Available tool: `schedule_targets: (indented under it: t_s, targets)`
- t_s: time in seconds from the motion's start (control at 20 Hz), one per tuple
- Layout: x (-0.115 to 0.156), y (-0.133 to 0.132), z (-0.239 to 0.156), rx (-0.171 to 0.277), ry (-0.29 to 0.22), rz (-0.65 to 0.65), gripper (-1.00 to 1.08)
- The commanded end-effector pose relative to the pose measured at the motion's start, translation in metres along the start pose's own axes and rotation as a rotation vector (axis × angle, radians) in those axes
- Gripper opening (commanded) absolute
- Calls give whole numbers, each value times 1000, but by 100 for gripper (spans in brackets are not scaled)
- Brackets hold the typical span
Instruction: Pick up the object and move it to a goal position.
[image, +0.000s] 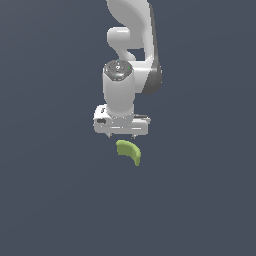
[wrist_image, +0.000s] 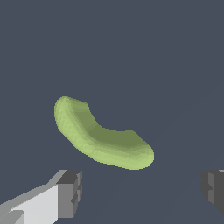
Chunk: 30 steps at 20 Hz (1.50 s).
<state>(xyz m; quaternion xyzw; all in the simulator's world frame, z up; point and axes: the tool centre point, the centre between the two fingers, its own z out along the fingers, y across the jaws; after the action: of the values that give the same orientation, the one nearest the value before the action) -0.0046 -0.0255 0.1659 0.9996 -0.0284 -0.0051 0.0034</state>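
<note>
The white arm (image: 131, 55) hangs down from the upper part of the exterior view, ending in a boxy white gripper (image: 121, 136) that points straight down at the flat dark grey floor (image: 55, 200). In that view only short dark stubs of the fingers show beneath the gripper body, one toward each end of it. The wrist view is clearer: the two fingers (wrist_image: 69, 193) stand wide apart, one grey pad at each side of the picture, with open floor between them, and the gap is far wider than the banana is thick. Neither pad touches anything, so the gripper (wrist_image: 142, 190) holds nothing. The banana (image: 129, 152), a small yellow-green curved wedge with a smooth matte skin, lies on the floor just at the 5 o'clock side of the gripper in the exterior view, close under it but apart from it. In the wrist view the banana (wrist_image: 101, 136) lies outside the span of the pads, nearer the paler finger than the other, its curve bowed with one blunt end raised toward 10 o'clock and the other pointing toward 4 o'clock.
</note>
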Motion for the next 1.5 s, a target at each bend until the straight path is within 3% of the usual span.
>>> schedule_targets:
  t_s: [0.0,0.55,1.45]
  targets:
    - [0,0,0,0,0,-12,100]
    - [3,-5,4,-1,0,-175,100]
    - [10,-21,14,-1,4,-682,100]
